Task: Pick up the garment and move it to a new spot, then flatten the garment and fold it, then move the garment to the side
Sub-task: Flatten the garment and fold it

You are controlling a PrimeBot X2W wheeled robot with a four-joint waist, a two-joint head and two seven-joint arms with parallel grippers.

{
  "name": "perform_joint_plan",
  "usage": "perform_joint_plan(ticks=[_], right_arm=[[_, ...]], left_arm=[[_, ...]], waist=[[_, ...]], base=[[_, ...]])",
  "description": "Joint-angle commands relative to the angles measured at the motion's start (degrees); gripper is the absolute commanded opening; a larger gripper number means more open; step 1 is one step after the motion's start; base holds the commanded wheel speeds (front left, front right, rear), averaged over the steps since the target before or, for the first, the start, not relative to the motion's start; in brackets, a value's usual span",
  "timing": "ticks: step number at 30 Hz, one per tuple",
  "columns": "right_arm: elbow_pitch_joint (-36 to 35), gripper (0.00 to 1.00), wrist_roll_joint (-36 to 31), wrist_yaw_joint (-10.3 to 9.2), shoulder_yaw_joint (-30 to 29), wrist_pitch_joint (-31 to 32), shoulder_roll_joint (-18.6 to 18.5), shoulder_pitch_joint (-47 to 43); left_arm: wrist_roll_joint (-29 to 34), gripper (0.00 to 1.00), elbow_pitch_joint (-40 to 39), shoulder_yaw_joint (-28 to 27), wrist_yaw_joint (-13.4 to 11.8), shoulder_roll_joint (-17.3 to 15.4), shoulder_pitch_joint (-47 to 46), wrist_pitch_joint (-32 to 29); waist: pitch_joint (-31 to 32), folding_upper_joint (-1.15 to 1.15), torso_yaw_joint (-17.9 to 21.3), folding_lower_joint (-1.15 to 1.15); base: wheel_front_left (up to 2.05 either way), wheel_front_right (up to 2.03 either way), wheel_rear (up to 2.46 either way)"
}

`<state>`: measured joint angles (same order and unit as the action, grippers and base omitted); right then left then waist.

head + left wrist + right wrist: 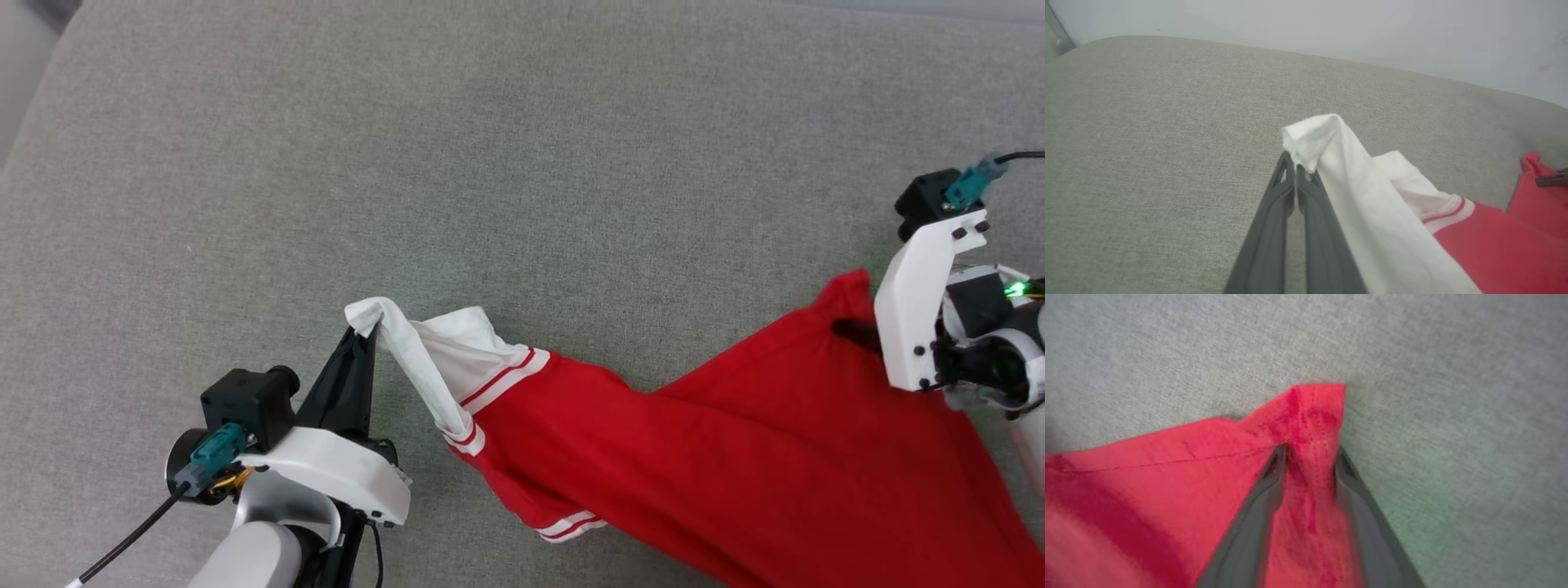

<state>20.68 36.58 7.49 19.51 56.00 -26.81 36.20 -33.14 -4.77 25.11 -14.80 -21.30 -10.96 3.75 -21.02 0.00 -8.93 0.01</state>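
Right gripper (1311,451) jaws astride blurred garment (735,457) hem, grip unclear; left gripper (1293,162) jaws clenched on its white sleeve

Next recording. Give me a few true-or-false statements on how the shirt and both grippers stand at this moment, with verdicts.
1. The left gripper has its fingers shut on the white sleeve of the garment. True.
2. The garment lies folded flat on the grey cushion. False: it is unfolded, drawn out and twisted between the two grippers.
3. The right gripper has a finger on either side of a red corner of the garment. True.
4. Black lettering shows on the garment. False: the visible cloth is plain red, with white sleeves and striped trim.
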Motion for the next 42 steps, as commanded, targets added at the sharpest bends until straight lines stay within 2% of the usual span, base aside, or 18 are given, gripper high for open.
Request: perform_joint_plan(ticks=[1,6,13,18,23,28,33,42], right_arm=[[2.42,0.0,0.98,0.0,2.55,0.54,1.64,-3.2],[0.1,0.0,1.06,-0.01,2.3,-6.42,0.47,-0.41],[-0.84,0.0,-2.74,-0.02,0.41,-18.06,0.35,1.03],[-0.68,0.0,-5.93,-0.04,-2.42,-23.48,2.3,1.58],[1.11,0.0,-8.01,-0.04,-5.89,-27.38,4.7,4.64],[3.21,0.0,-10.69,-0.05,-8.14,-31.21,5.8,11.18],[4.34,0.0,-12.81,-0.05,-11.19,-36.65,5.94,20.86],[3.15,0.0,-13.24,-0.05,-12.2,-40.51,1.81,41.5]], left_arm=[[-0.24,0.0,0.38,-0.32,-0.07,-0.2,-0.12,0.53],[-0.86,0.0,0.09,-2.12,-1.29,-1.0,1.95,1.61],[-0.04,0.0,-1.78,-6.48,-3.22,-4.99,1.34,2.39],[-0.55,0.0,-0.33,-8.64,-2.0,-6.67,-4.49,1.9],[-1.11,0.0,5.58,-8.91,0.67,-6.18,-15.93,0.62],[-0.28,0.0,13.83,-8.34,3.21,-5.57,-29.32,-0.17],[1.32,0.0,20.42,-8.18,5.09,-5.17,-43.8,-0.15],[5.39,0.0,26.9,-7.93,5.4,-4.58,-71.08,-1.36]], waist=[[1.05,0.0,0.33,-0.01],[4.64,0.0,2.11,-0.01],[10.68,0.0,5.91,-0.01],[13.18,0.0,8.82,-0.01],[13.04,0.0,10.83,-0.01],[10.46,0.0,12.4,-0.01],[4.92,0.0,13.27,-0.01],[-9.03,0.0,12.5,-0.01]], base=[[0.0,0.0,0.0],[0.0,0.0,0.0],[0.0,0.0,0.0],[0.0,0.0,0.0],[0.0,0.0,0.0],[0.0,0.0,0.0],[0.0,0.0,0.0],[0.0,0.0,0.0]])
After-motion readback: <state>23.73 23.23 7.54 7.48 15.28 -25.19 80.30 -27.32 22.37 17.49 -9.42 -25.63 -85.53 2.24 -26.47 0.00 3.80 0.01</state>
